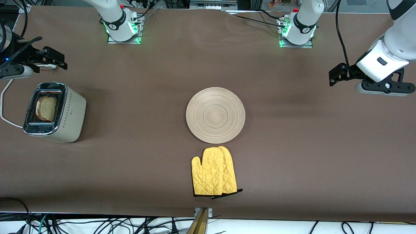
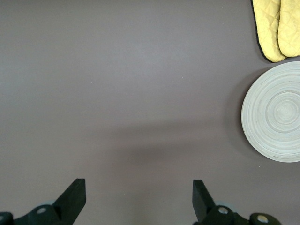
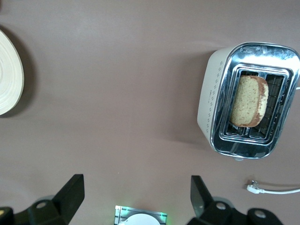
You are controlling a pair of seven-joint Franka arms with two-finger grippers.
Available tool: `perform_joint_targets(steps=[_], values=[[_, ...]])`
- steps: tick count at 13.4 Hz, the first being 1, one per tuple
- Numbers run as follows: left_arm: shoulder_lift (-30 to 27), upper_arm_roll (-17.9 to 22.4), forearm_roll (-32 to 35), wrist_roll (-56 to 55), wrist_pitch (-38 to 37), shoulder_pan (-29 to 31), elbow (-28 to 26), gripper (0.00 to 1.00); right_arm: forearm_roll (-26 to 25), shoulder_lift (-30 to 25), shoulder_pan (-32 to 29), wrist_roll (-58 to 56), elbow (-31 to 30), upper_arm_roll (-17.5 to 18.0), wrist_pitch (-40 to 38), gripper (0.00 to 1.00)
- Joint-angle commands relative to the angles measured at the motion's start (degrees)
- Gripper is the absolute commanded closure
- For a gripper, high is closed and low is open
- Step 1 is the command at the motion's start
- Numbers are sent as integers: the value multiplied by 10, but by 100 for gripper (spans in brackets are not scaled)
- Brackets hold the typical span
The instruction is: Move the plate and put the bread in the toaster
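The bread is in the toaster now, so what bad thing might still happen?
1. The bread stands in one slot of the toaster, but it could still jam.
2. The right gripper is open above the table beside the toaster, close to its white cord; a low move might snag it.
3. The left gripper waits open, away from the plate.

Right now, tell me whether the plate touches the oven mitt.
Apart. The front view shows a thin strip of brown cloth between the plate and the oven mitt.
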Motion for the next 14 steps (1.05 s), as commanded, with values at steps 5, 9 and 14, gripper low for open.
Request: perform_joint_targets(steps=[5,9,14], values=[[3,0,-6,-4,-10,1,12,0,-18,-5,-188,6,7,198,1,0],[3,0,-5,-4,-10,1,12,0,-16,-1,-238,5,24,253,-18,0],[3,0,-5,-4,-10,1,12,0,-17,0,-237,7,24,256,-21,0]])
